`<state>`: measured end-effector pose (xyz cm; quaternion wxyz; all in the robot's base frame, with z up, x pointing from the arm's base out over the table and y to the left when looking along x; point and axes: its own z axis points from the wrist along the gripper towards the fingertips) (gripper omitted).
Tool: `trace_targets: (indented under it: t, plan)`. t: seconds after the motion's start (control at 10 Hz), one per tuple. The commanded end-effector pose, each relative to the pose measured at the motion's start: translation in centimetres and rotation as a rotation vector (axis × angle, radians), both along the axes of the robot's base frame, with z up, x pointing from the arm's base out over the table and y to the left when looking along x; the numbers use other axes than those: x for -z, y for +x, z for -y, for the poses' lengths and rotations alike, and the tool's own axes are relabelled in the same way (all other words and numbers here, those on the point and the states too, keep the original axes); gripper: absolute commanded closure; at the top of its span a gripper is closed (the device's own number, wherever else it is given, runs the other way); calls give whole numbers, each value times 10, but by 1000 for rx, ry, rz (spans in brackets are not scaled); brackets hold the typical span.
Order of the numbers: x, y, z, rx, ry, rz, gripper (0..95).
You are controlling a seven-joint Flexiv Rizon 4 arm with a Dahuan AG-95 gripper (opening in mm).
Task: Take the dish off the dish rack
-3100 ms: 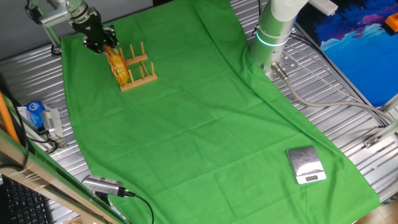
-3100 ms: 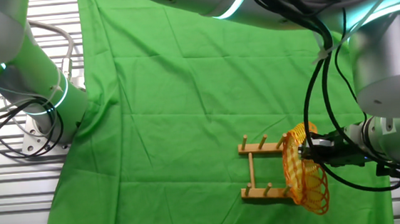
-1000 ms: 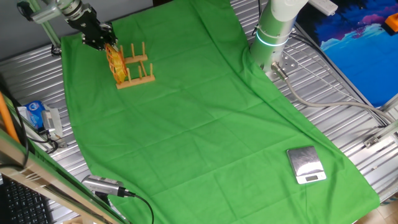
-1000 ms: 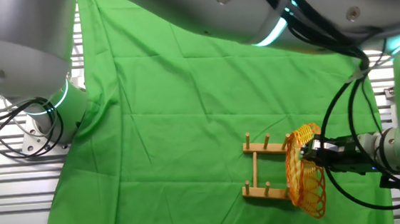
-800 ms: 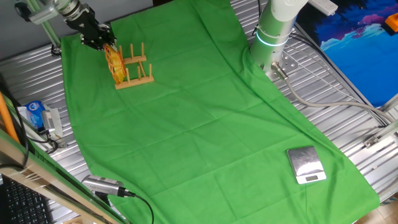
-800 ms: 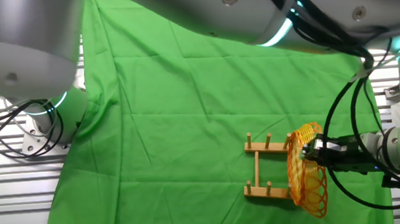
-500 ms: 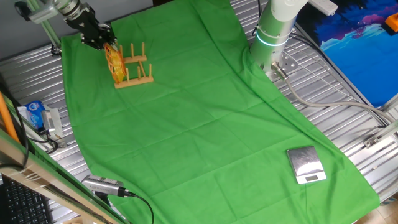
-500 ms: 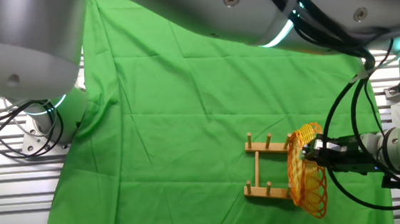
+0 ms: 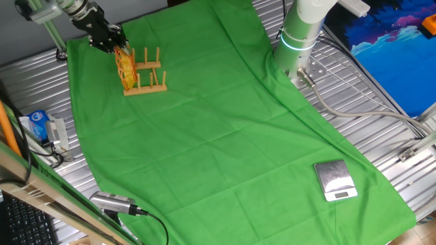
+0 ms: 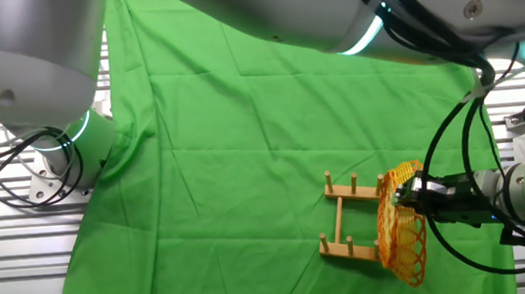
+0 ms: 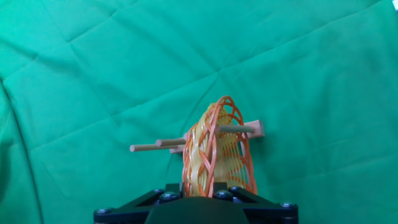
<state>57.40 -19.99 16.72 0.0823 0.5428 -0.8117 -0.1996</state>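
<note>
Rack (image 10: 351, 217) — dragged farther along cloth

A creased green cloth (image 9: 225, 129) covers most of the ribbed metal worktop (image 9: 381, 129). On the cloth's near corner lies 1 small silver scale (image 9: 335, 180); beyond its right edge a blue painted panel (image 9: 388, 54) lies.

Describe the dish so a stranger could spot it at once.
Look at the green cloth covering the table and find the small wooden dish rack near its far corner. The dish stands on edge at the rack's end, pinched by the black gripper. It alone is woven yellow-orange wicker.
</note>
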Motion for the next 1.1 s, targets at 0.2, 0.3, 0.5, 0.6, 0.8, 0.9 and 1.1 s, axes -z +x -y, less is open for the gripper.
trace_targets:
  t: [0.2, 0.3, 0.5, 0.6, 0.8, 0.9, 1.1]
  plan:
    - [0, 0, -3, 22, 14, -9, 760]
    - [0, 0, -4, 35, 18, -13, 760]
    - [-1, 0, -6, 47, 20, -19, 760]
    - [-2, 0, -6, 49, 19, -20, 760]
    - [-3, 0, -7, 52, 16, -22, 760]
    - [-4, 0, -7, 55, 16, -23, 760]
    - [-5, 0, -8, 62, 21, -26, 760]
